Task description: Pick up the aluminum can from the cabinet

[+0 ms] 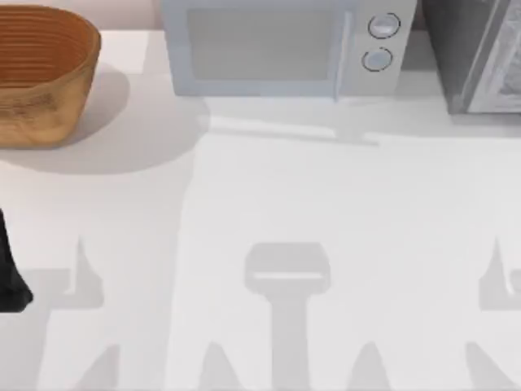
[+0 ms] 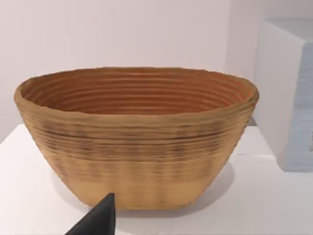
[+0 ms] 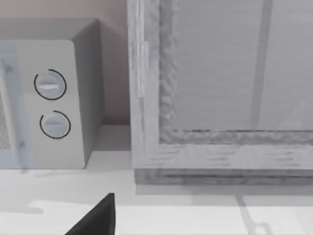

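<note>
The aluminum can is out of view. The grey cabinet [image 1: 476,53] stands at the table's back right corner, and its framed front panel [image 3: 220,88] faces the right wrist camera from a short way off. A black part of my right gripper [image 3: 95,218] juts in low in that view, short of the cabinet. My left arm [image 1: 10,277] sits at the table's left edge. A black part of my left gripper [image 2: 98,220] points at the basket.
A woven brown basket [image 1: 41,73] [image 2: 137,137] stands at the back left, its visible inside empty. A white microwave [image 1: 285,45] with two round knobs [image 3: 51,103] stands at the back middle, just left of the cabinet. The table top [image 1: 269,204] is white.
</note>
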Motion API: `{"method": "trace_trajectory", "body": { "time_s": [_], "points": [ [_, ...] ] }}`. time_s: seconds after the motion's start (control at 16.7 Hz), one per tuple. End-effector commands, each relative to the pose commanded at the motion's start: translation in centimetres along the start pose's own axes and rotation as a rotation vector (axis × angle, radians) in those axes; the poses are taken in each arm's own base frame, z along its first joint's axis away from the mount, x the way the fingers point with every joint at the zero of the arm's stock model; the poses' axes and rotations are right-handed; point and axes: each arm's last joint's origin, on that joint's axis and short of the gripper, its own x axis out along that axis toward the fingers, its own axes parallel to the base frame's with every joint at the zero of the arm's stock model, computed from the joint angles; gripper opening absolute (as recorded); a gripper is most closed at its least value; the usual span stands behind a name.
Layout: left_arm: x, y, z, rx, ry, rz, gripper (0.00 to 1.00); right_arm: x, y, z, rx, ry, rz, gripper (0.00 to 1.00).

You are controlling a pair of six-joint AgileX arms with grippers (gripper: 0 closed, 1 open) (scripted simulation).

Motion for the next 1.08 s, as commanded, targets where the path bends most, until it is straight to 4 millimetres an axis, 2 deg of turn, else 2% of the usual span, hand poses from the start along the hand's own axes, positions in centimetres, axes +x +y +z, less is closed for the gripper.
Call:
{"method": "trace_trajectory", "body": {
  "time_s": [0.24, 0.42, 0.54, 0.72, 1.08],
  "points": [
    [0.0, 0.0, 0.0, 0.0, 0.0, 0.0, 1.0, 0.0, 0.0, 0.8, 0.0, 0.003, 0.001, 1.0],
    [0.0, 0.0, 0.0, 0.0, 0.0, 0.0, 1.0, 0.1, 0.2, 4.0, 0.0, 0.014, 0.002, 1.0],
    [0.0, 0.0, 0.0, 0.0, 0.0, 0.0, 1.0, 0.4, 0.3, 7.4, -0.002, 0.021, 0.001, 1.0],
    [0.0, 0.0, 0.0, 0.0, 0.0, 0.0, 1.0, 1.7, 0.7, 13.5, -0.004, 0.028, -0.002, 1.0],
    [0.0, 0.0, 0.0, 0.0, 0.0, 0.0, 1.0, 7.2, 2.1, 25.8, -0.008, 0.028, -0.006, 1.0]
  ]
}}
